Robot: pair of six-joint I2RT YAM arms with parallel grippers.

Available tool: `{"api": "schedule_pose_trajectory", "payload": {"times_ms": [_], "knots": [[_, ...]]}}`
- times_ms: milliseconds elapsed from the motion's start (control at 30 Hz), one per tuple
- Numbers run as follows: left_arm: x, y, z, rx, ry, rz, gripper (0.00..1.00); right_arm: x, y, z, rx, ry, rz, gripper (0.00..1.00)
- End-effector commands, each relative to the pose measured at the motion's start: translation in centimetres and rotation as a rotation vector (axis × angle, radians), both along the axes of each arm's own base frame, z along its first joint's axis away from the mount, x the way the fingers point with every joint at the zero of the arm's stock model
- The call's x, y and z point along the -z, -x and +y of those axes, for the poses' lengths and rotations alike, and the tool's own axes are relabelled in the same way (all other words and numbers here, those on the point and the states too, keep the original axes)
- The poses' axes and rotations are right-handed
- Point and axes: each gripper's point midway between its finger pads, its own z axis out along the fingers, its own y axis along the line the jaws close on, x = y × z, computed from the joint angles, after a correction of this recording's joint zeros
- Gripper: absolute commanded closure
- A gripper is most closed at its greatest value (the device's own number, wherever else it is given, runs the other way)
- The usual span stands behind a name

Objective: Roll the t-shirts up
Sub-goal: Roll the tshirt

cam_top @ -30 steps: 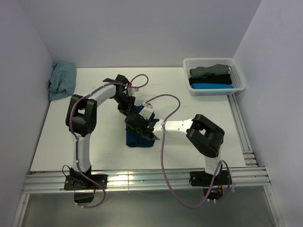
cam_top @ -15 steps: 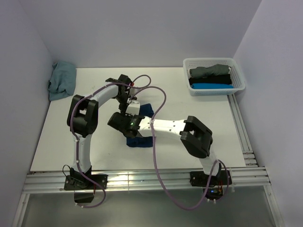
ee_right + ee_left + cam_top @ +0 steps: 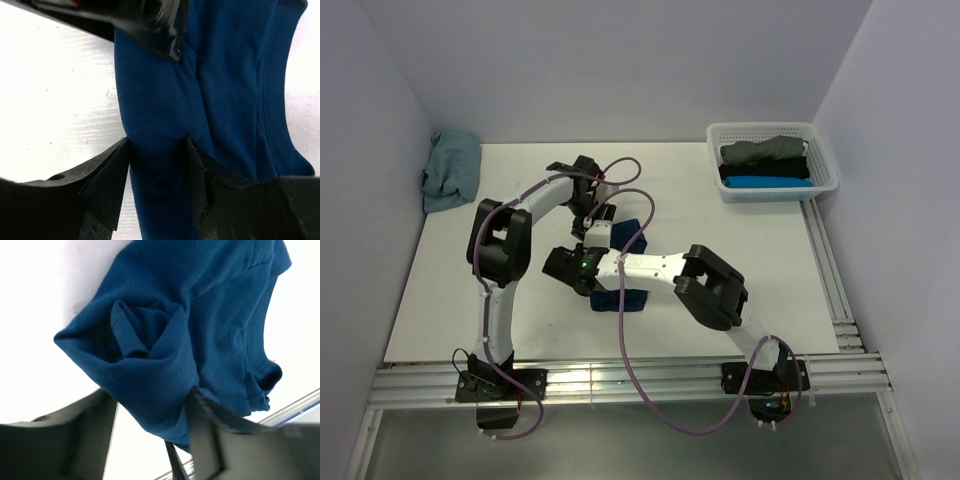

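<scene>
The right end effector [image 3: 157, 145] was closing on the navy t-shirt [image 3: 625, 300]; the left end effector [image 3: 152, 400] straddled its twelve o'clock end, grip unclear.

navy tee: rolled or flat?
Partly rolled. The left wrist view shows the navy t-shirt wound into a spiral at one end, with the rest lying unrolled on the table.

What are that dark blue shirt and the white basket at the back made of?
The navy t-shirt looks like soft, matte knit cloth, probably cotton: it folds limply and shows stitched hems. The basket looks like white moulded plastic, judging by its stiff lattice walls, though the exact material is unclear from here.
</scene>
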Motion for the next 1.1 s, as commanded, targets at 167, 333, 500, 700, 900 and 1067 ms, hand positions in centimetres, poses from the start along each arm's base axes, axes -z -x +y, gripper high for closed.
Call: {"api": "schedule_pose_trajectory", "payload": {"times_ms": [167, 333, 500, 700, 900, 1067], "knots": [[-5.6, -4.1, -1.6, 0.004, 0.135, -0.114, 0.18, 1.3, 1.4, -1.3, 0.0, -0.028, 0.042, 0.51], [-8.2, -5.0, -0.8, 0.002, 0.213, -0.126, 0.14, -0.7, 0.8, 0.8, -0.073, -0.317, 0.018, 0.57], [-7.6, -3.1, 0.2, 0.074, 0.283, -0.083, 0.13, -3.2, 0.1, 0.6, -0.132, -0.672, 0.008, 0.6], [-5.3, -1.0, 0.2, 0.087, 0.318, -0.038, 0.12, -3.5, -0.8, -0.7, -0.118, -0.844, 0.019, 0.6], [-3.0, -0.3, -0.2, 0.047, 0.343, -0.002, 0.12, -3.6, -1.0, -0.5, -0.116, -1.019, 0.039, 0.61], [-1.2, -0.8, 0.0, 0.005, 0.313, 0.0, 0.22, -2.3, -0.9, -1.0, -0.093, -1.097, 0.074, 0.62]]}}
